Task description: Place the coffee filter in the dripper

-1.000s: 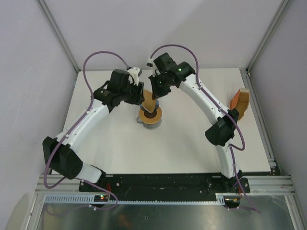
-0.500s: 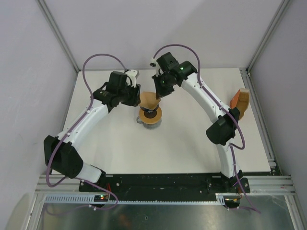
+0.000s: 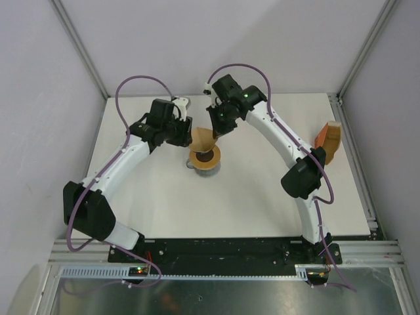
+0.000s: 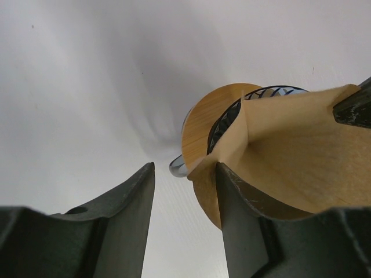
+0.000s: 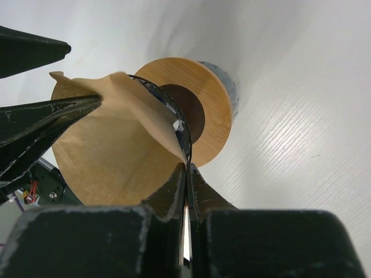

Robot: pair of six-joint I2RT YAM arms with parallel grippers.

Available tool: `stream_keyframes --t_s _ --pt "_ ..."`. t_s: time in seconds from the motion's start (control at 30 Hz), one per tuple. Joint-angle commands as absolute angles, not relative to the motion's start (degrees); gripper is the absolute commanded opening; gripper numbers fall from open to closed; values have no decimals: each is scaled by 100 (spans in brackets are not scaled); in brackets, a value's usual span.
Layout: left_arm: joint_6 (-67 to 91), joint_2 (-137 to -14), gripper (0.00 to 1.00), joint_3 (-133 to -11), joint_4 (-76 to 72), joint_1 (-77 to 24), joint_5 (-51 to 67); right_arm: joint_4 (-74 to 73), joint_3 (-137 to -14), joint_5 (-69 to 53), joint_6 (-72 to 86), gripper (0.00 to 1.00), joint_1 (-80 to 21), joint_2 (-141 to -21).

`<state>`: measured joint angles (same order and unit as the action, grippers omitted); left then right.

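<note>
The tan coffee filter (image 5: 104, 145) lies spread inside the tilted blue ribbed dripper (image 5: 174, 119), just above the amber disc (image 5: 211, 87) on the glass jug. My right gripper (image 5: 186, 165) is shut on the dripper's rim, with the filter's edge pinched in too. In the top view the right gripper (image 3: 215, 134) and the left gripper (image 3: 189, 136) flank the filter (image 3: 202, 138). My left gripper (image 4: 185, 167) is open, its right finger (image 4: 243, 226) against the filter (image 4: 290, 156). The dripper's ribs (image 4: 272, 92) show behind the paper.
The amber disc (image 3: 207, 159) with a dark centre hole sits on the clear jug, whose lip (image 4: 177, 168) shows below it. An orange-tan object (image 3: 328, 141) stands at the table's right edge. The cell's walls close in behind and beside the table.
My left gripper has drawn back a little to the left, still against the filter. My right gripper has kept its hold and shifted slightly.
</note>
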<state>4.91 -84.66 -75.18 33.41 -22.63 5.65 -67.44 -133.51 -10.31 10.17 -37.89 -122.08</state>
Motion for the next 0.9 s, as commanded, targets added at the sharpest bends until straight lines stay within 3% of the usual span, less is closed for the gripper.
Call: stream_keyframes --t_s 0.0,0.17,0.33,0.87 --pt "334 -8524 51 -7458 3224 -2201 678 -6681 -13344 -869 846 7 -3816 -12195" --pt "330 -8522 51 -7497 3212 -2197 734 -6554 -13285 -745 810 26 -3811 -12027" --pt "312 -8517 51 -7499 3209 -2197 774 -6463 -13134 -651 749 36 -3800 -11936" --pt "229 -8538 52 -7456 3186 -2148 773 -5808 -12208 -812 821 39 -3637 -11508"
